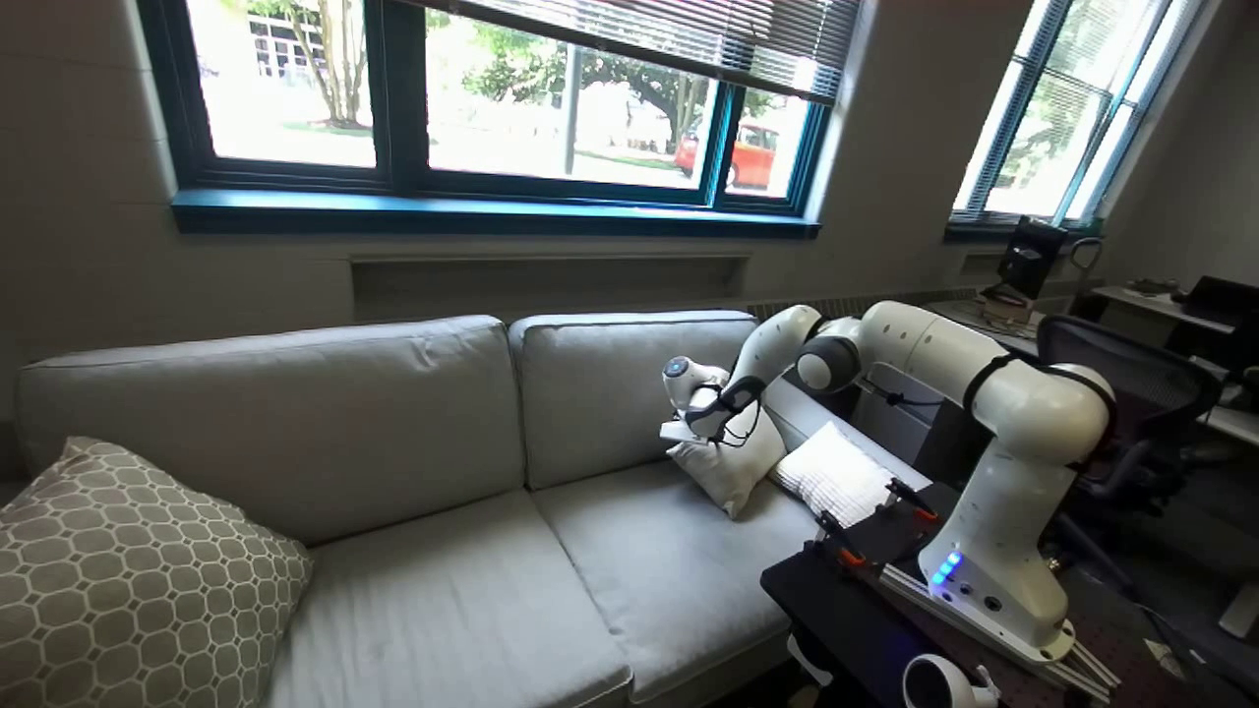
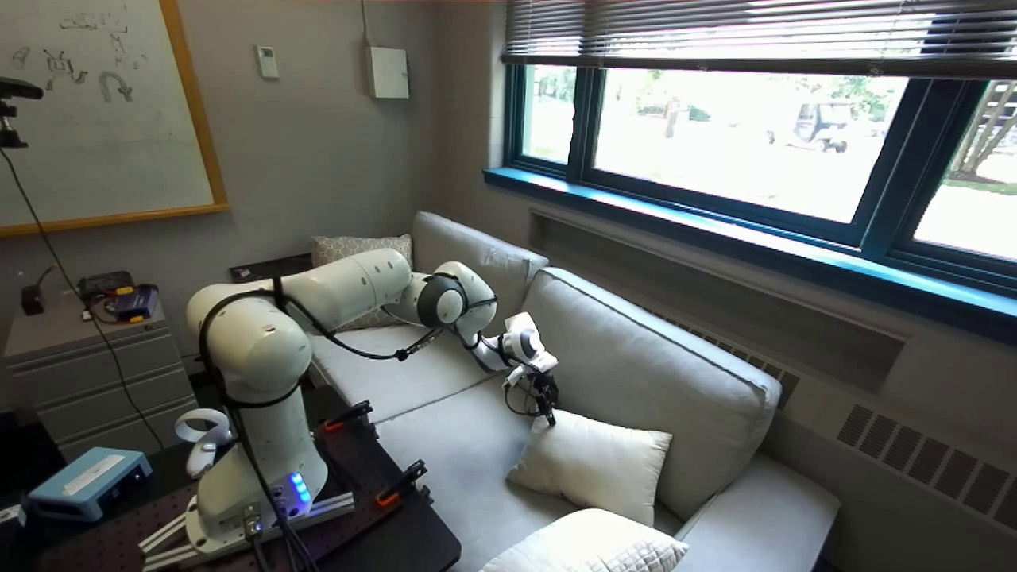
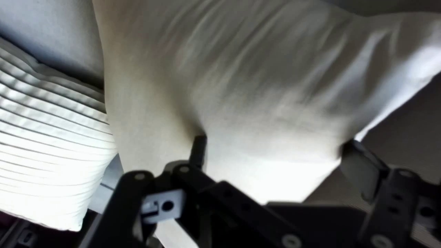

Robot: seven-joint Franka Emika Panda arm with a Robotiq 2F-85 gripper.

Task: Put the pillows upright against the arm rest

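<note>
Grey fabric couch (image 1: 433,590); creased pillow (image 3: 234,89) beside ribbed pillow (image 3: 51,144).

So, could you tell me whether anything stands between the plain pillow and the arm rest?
Nothing visible stands between the plain pillow and the rear of the arm rest; the ribbed white pillow lies alongside, by the arm rest's front, and might crowd placement there.

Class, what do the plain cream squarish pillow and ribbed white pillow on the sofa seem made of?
The plain cream squarish pillow: matt cloth, perhaps cotton; soft creases show. The ribbed white pillow: probably matt pleated or quilted fabric; parallel ridges show.
</note>
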